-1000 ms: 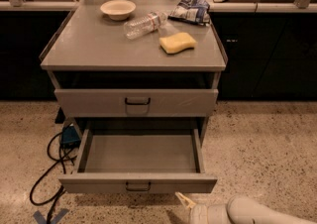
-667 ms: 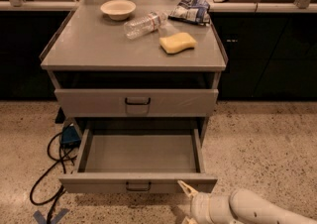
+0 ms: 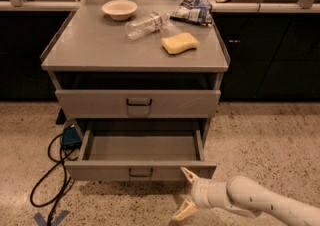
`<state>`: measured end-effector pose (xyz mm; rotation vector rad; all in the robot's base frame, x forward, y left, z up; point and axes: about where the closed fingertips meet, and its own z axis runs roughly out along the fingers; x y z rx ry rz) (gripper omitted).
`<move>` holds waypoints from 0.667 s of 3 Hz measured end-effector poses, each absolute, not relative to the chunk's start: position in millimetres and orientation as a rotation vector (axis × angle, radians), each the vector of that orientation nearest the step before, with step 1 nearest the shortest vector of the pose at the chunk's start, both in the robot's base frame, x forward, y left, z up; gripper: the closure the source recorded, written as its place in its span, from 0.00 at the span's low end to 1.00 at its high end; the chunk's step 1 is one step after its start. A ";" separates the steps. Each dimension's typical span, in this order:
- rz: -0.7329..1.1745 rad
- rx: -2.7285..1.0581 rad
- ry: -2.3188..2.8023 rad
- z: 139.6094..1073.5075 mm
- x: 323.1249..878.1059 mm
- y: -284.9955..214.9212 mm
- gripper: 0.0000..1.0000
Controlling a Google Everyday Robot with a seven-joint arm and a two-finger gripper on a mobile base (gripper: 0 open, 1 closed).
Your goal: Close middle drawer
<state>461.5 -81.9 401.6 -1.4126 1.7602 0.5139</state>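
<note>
The middle drawer [image 3: 110,171] is the wide, shallow grey one with a low front panel and a small black centre handle [image 3: 140,172]. It stands pulled far out of the cabinet and its inside is empty. My gripper [image 3: 186,193] is low in front of the right end of that front panel, open. Its upper finger [image 3: 188,174] is just below the panel's top edge and the lower finger [image 3: 183,212] is near the floor. The taller-fronted top drawer [image 3: 137,103] sits above. The lowest drawer is hidden.
On the cabinet top [image 3: 90,45] lie a bowl [image 3: 119,8], a plastic bottle [image 3: 146,24], a yellow sponge [image 3: 179,43] and a snack bag [image 3: 193,9]. A black cable [image 3: 50,182] and a blue box [image 3: 70,136] lie on the floor to the left. Dark counters stand behind.
My gripper has moved in towards the drawer's front panel. The drawer front now sits a little further in than before.
</note>
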 end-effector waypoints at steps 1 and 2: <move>0.506 -1.384 1.784 390.1 495.8 -75.6 0.00; 0.488 -1.372 1.782 387.7 523.8 -63.1 0.00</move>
